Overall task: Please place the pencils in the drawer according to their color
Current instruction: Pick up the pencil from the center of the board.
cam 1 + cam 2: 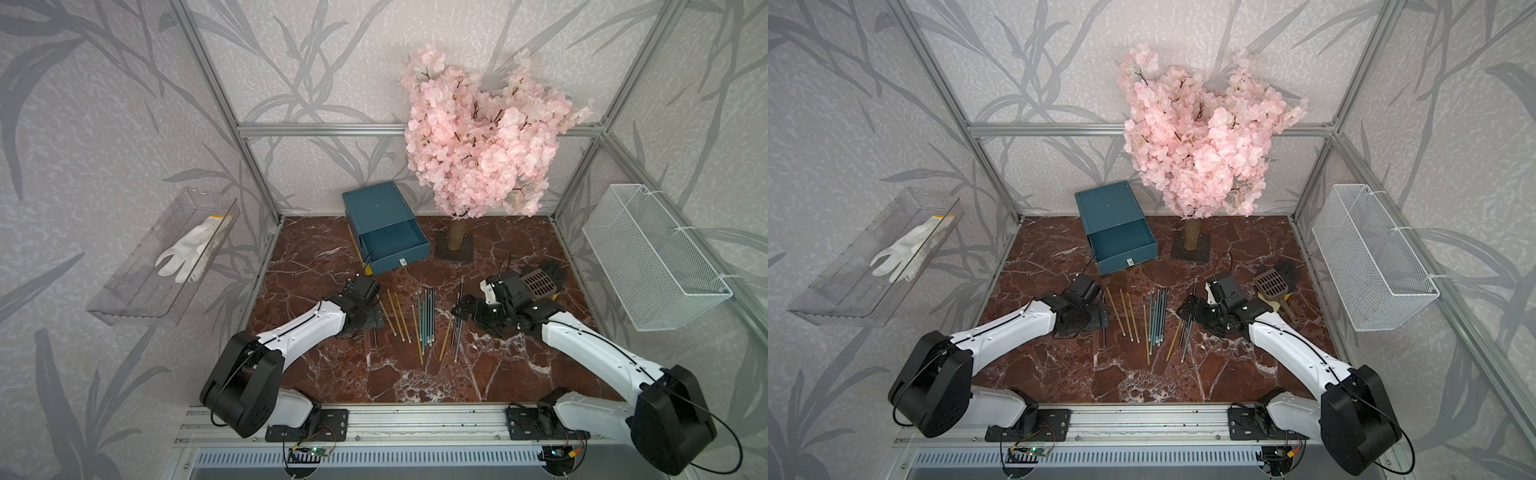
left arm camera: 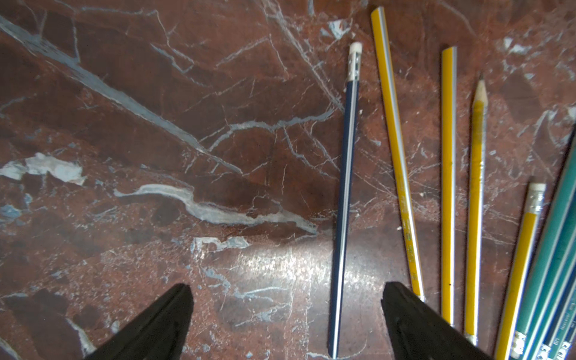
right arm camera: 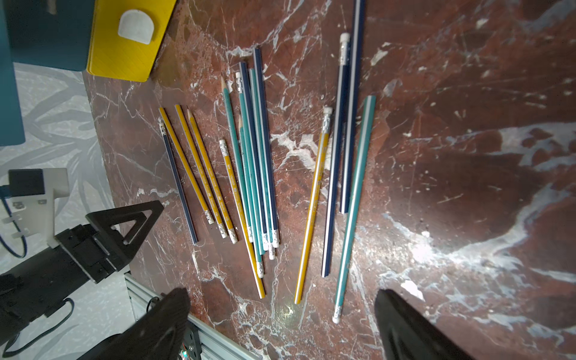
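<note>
1. Red marble table (image 1: 415,374) holds every pencil I see: the pencils (image 1: 424,320) lie loose between my two grippers.
2. The drawer (image 1: 376,205) stands beyond both jaws, its top teal tray (image 1: 395,245) pulled out, apparently empty.
3. My left gripper (image 2: 286,288) gapes wide, holding nothing; a navy pencil (image 2: 343,218) lies between its jaws.
4. My right gripper (image 3: 282,294) is equally spread and empty, above pencil ends.
5. Sorting, I judge, has not begun.

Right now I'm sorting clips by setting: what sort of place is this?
Probably a staged robot test cell, not a home: aluminium frame, wallpapered panels, mounting rail, artificial blossom tree.
</note>
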Robot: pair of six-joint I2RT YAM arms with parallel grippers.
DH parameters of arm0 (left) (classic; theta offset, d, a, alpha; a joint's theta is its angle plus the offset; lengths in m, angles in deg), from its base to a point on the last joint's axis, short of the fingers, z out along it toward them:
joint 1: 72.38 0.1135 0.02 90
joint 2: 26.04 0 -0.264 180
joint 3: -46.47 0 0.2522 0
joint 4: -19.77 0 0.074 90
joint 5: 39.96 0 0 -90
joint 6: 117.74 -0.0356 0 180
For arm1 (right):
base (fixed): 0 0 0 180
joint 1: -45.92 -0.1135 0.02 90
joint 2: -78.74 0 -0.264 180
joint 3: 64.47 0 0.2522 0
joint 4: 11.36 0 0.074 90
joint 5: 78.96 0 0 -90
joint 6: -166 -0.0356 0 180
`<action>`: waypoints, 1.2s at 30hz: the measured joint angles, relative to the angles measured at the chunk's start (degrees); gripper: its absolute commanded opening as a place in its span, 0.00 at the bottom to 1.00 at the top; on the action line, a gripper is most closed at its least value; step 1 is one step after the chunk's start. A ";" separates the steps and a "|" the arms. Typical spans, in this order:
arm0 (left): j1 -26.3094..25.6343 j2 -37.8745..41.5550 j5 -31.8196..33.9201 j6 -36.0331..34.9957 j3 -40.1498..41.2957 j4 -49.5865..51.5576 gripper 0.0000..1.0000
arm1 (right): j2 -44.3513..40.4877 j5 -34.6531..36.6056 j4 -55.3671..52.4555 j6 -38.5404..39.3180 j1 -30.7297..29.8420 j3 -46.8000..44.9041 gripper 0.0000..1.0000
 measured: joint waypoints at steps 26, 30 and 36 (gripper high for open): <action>-0.31 -12.79 0.98 -2.69 -4.72 -4.74 0.74 | 0.39 -0.66 0.09 -1.40 -1.73 0.59 0.94; -0.28 -13.20 1.05 -2.82 -4.96 -5.01 0.68 | 0.59 -0.66 0.04 -1.44 -1.75 0.70 0.94; -0.28 -13.97 1.31 -2.86 -5.60 -5.57 0.52 | 0.66 -0.63 0.09 -1.42 -1.75 1.36 0.94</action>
